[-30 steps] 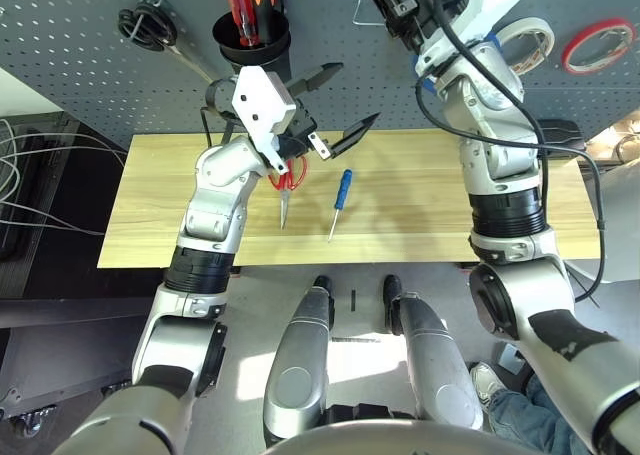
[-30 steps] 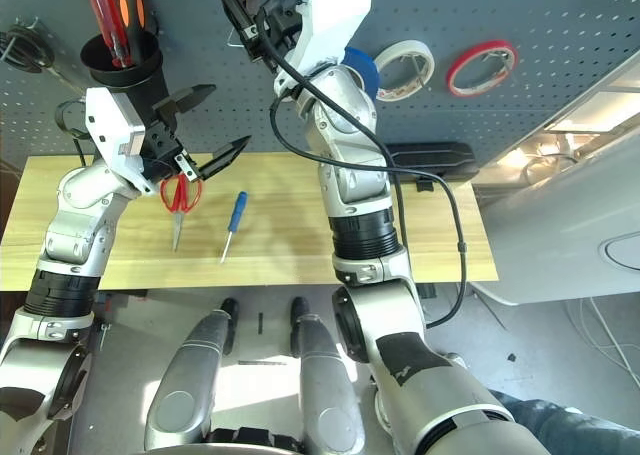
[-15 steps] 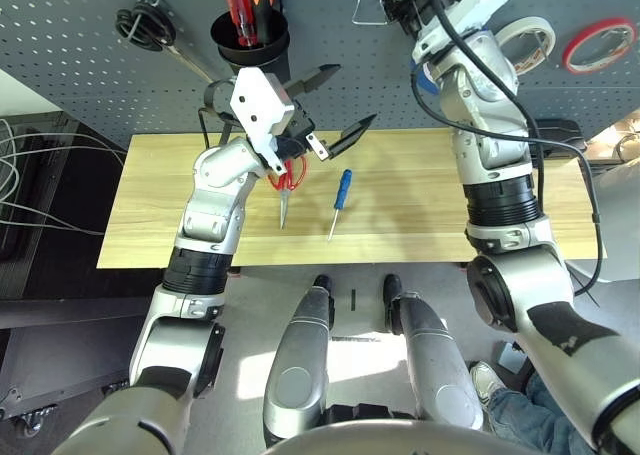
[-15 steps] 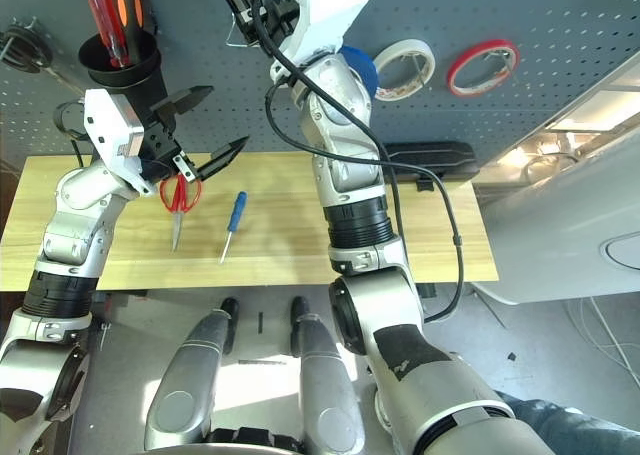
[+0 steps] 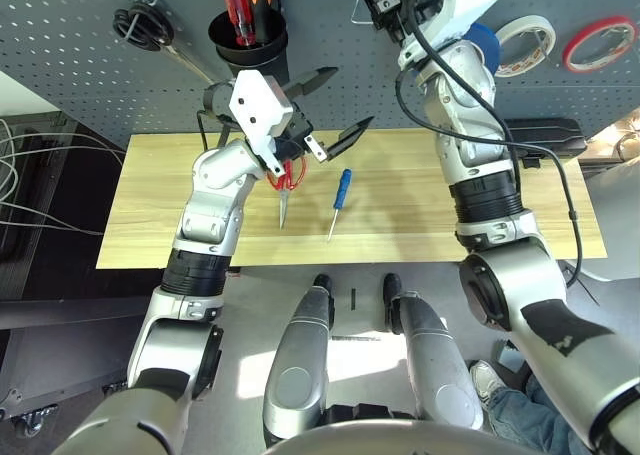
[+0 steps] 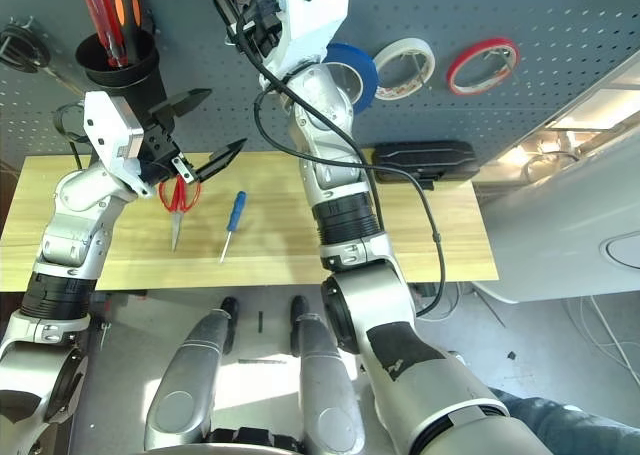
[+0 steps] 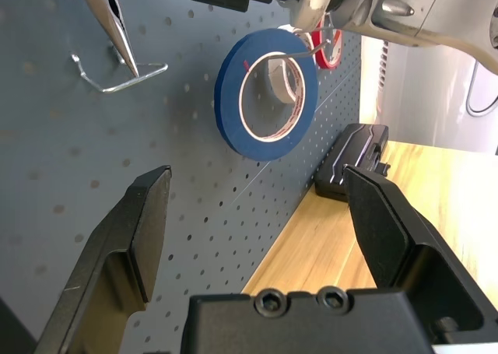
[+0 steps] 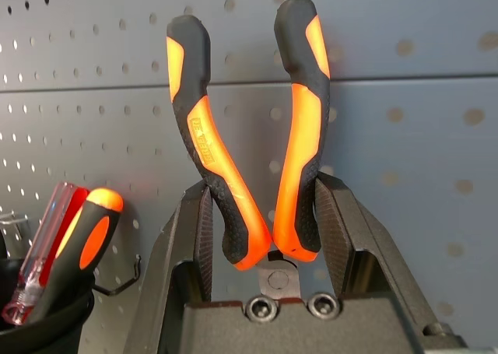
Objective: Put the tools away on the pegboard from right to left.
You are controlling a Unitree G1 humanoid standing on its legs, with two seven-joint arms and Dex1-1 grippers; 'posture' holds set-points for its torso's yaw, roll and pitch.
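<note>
1. While the blue tape roll (image 6: 345, 75) is hanging on the pegboard (image 6: 560, 25), the right gripper (image 8: 264, 237) fingers are clamping the pliers (image 8: 249, 136) near a hook (image 7: 117, 70).
2. Next comes hanging them; the left gripper (image 5: 335, 100) fingers are spread wide, empty, above the scissors (image 5: 285, 187) and screwdriver (image 5: 339, 202) on the counter (image 5: 400, 210).

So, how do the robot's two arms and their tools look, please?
Both arms are silver metal with rounded segments and black ribbed bands at the joints. The left tool has a white block body and two black pointed fingers. The right tool shows dark grey fingers with ribbed pads and two bolts at its base. A black cable loops along the right arm.
</note>
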